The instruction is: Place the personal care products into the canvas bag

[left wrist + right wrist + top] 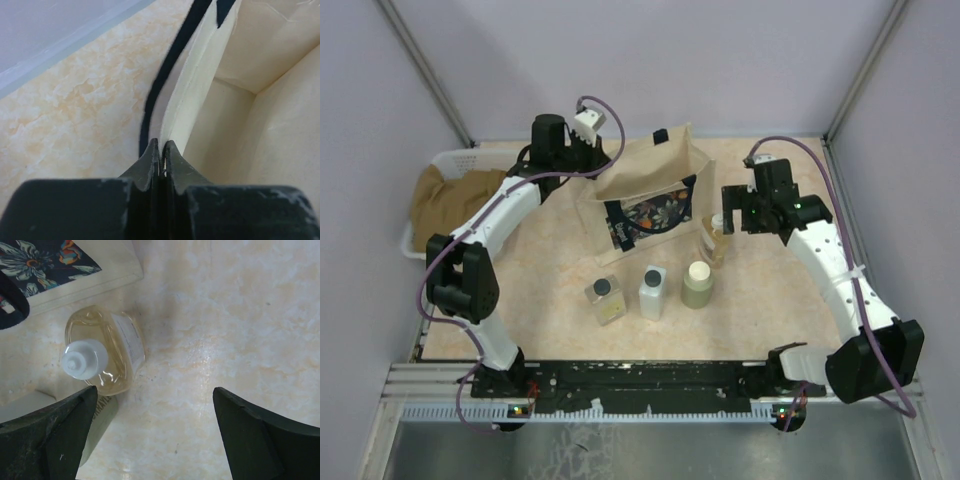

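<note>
The canvas bag stands at the table's middle back, floral panel facing front. My left gripper is shut on the bag's rim, beside a navy handle, and the bag's pale inside shows. The amber bottle with white cap stands right of the bag; in the right wrist view the amber bottle lies up and left of my open, empty right gripper, which hovers above the table at the bottle's right. The olive-green bottle, white rectangular bottle and clear square bottle stand in a row in front.
A white plastic basket with brown cloth sits at the far left. Grey walls close the back and sides. The arm bases and a black rail run along the near edge.
</note>
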{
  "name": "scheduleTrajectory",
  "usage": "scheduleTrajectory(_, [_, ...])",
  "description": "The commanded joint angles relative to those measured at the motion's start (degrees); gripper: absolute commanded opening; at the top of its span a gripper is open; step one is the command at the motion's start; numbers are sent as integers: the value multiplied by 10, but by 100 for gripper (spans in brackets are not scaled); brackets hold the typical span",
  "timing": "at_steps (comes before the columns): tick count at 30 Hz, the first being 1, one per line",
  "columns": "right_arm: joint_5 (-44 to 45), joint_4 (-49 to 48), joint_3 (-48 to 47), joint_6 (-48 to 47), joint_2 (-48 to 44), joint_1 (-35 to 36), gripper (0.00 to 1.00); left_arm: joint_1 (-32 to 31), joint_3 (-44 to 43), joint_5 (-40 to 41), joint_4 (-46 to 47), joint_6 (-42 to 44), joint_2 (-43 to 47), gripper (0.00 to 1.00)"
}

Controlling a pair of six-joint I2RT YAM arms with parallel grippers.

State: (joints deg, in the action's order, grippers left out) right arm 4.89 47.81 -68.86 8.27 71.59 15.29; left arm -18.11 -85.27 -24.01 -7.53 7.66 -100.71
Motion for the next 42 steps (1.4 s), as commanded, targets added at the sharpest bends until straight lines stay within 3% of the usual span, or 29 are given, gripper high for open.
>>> scheduleTrajectory(1, [-13, -62, 2, 15, -22, 13, 99, 4, -10, 1, 13, -16, 11, 2])
scheduleTrajectory(10, [-27, -134, 47, 21, -4, 51, 99, 4, -34, 58, -5, 1, 26, 3])
scheduleTrajectory(18, [20, -171, 61, 14, 59, 101, 97, 4, -26, 66, -7, 11, 29, 3])
scheduleTrajectory(24, [58, -164, 48, 7, 102, 121, 61, 4, -22, 65, -3, 9, 28, 4])
scheduleTrajectory(28, [105, -136, 37, 4, 103, 126, 23, 4, -21, 66, -2, 11, 29, 4])
scheduleTrajectory(31, [131, -105, 21, 6, 94, 126, 0, 4, -22, 66, -4, 11, 30, 4])
scheduleTrajectory(35, [154, -60, -30, 8, 64, 126, 0, 4, -22, 66, -6, 10, 30, 3])
scheduleTrajectory(37, [146, -37, -111, -9, 31, 126, 0, 4, -21, 69, -7, 11, 32, 2])
scheduleTrajectory(42, [83, -70, -237, -37, 16, 126, 0, 4, -21, 66, -9, 3, 33, 1])
